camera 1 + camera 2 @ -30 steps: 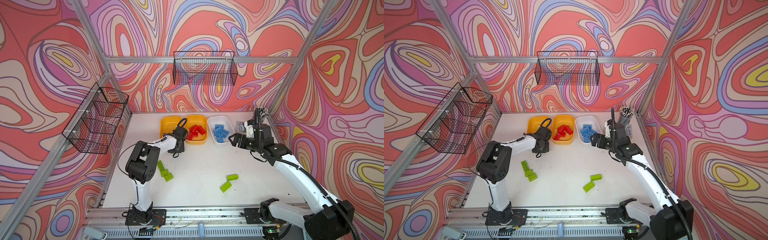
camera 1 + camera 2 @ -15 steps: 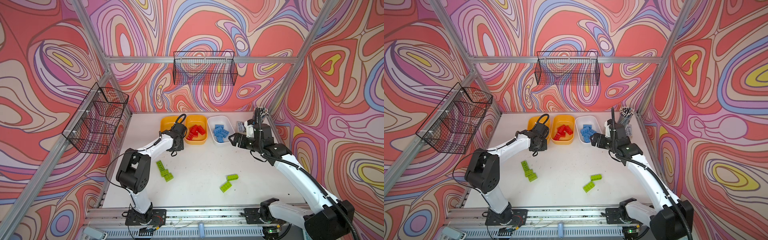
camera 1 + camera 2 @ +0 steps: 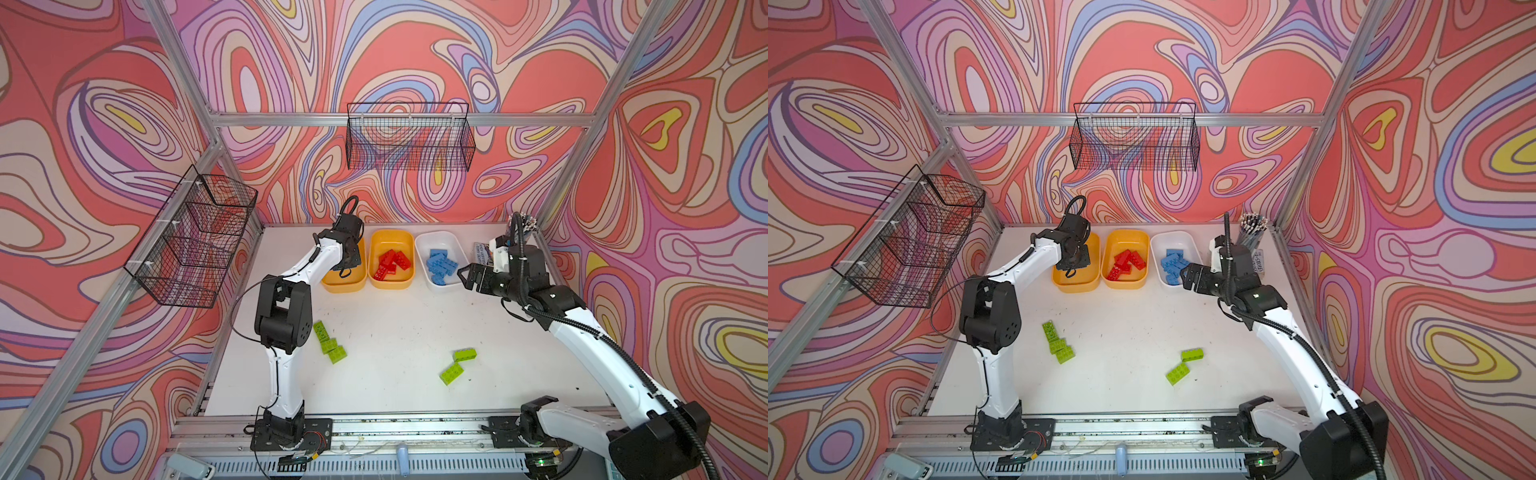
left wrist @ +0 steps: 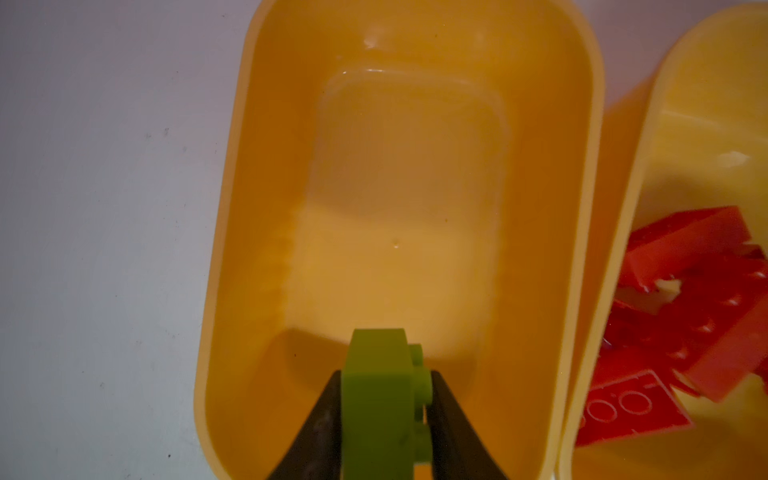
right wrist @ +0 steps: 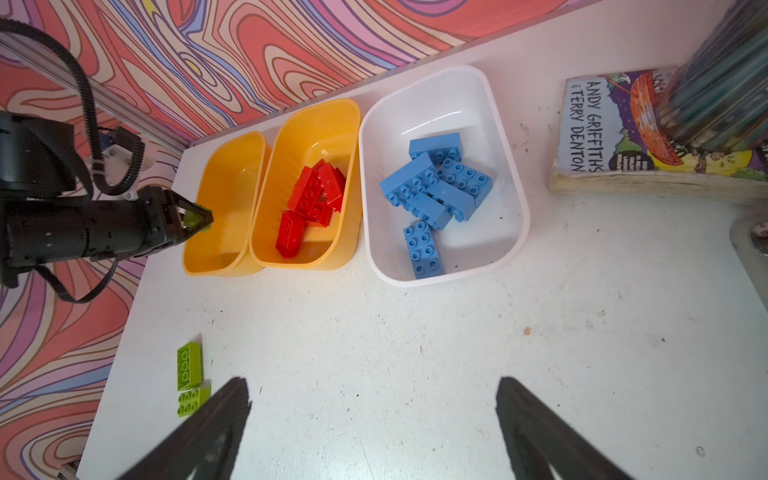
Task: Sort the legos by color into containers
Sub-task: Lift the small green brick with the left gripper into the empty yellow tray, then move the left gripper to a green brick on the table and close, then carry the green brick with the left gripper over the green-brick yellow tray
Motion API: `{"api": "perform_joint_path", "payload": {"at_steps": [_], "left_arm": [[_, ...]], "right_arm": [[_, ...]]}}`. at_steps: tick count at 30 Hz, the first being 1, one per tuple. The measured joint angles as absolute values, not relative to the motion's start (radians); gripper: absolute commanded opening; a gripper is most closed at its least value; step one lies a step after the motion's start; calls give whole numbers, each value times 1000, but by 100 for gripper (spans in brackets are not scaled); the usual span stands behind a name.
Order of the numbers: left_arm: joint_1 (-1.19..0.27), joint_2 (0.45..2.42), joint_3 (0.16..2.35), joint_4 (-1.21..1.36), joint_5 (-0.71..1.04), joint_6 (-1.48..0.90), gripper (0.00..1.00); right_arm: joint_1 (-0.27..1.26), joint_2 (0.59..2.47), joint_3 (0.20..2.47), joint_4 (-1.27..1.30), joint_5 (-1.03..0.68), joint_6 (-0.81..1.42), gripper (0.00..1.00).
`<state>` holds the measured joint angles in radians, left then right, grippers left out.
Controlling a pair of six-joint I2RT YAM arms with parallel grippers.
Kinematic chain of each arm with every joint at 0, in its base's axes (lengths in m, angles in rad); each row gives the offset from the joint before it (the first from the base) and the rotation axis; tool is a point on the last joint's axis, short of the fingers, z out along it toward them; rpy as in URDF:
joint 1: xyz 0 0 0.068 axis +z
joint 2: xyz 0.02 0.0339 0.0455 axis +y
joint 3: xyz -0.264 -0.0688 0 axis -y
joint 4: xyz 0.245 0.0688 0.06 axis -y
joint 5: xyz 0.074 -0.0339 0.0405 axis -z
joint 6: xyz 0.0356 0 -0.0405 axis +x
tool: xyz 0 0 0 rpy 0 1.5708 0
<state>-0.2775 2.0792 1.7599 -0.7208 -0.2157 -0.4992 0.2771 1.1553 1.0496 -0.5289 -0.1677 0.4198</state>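
Three green legos (image 3: 329, 345) lie loose on the table (image 3: 395, 324), left side, by the left arm's elbow. Left gripper (image 4: 385, 374) is clamped on a held green lego (image 4: 380, 399), studs sideways, above the left yellow container (image 4: 232, 208). The middle yellow container (image 3: 390, 284) holds the red legos (image 3: 390, 264). The white container (image 3: 436, 243) holds the blue legos (image 3: 441, 266). Two green legos (image 3: 457, 365) sit on the table, front right. Right gripper (image 3: 464, 276) has jaws wide apart, empty, just beside the white container.

Green brick (image 4: 380, 409) btm cut off; fingers (image 4: 316, 432) maybe barely gripping.
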Motion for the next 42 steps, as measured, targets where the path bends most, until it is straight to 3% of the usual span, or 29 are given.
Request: {"api": "perform_joint_path", "payload": {"at_steps": [4,8,24,34,42], "left_arm": [[-253,2160,1868,-753,-201,-498,78],[-250,2143,1842,-754,-184,-501,78],[-255,1478,1005,-705,-234,-688,75],[-244,1531,895,-625,-190,-734,72],[-234,1583,843,-554,-135,-746,60]], "right_arm": [[278,1174,1056,-524,-168,412,98],[277,1191,1056,-524,-169,409,98],[277,1168,1045,-488,-220,404,98],[278,1090,1030,-494,-236,412,98],[278,1054,1030,-529,-228,419,98]]}}
